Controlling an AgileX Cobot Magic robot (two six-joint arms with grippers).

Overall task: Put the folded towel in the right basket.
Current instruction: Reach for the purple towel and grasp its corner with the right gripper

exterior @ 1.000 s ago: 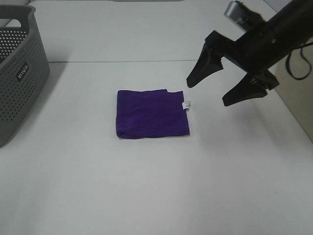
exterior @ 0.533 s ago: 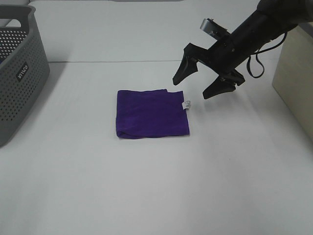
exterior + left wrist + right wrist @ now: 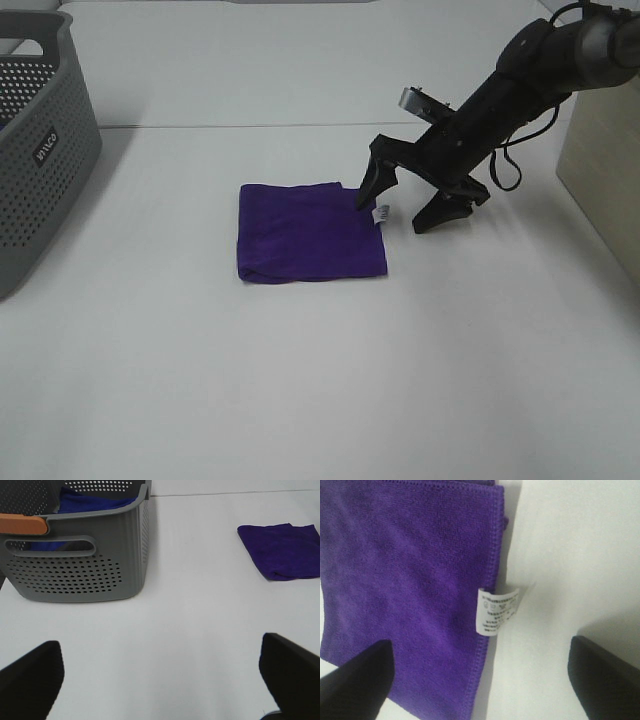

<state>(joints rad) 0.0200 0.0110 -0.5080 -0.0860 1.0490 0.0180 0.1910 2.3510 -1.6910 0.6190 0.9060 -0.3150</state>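
Note:
The folded purple towel (image 3: 310, 232) lies flat on the white table, mid-view; it also shows in the left wrist view (image 3: 282, 550) and fills the left part of the right wrist view (image 3: 410, 580). A white tag (image 3: 495, 610) sticks out from its right edge. My right gripper (image 3: 392, 215) is open and low over that edge, one finger over the towel, the other over bare table beside the tag; it shows in the right wrist view (image 3: 479, 650) too. My left gripper (image 3: 160, 660) is open and empty, far from the towel, out of the exterior view.
A grey perforated basket (image 3: 40, 150) stands at the table's left edge, holding a blue cloth (image 3: 90, 502). A beige box-like side (image 3: 600, 160) stands at the right edge, close behind my right arm.
My right gripper has come down and to the left, from above the table to the towel's right edge, staying open. The towel has not moved.

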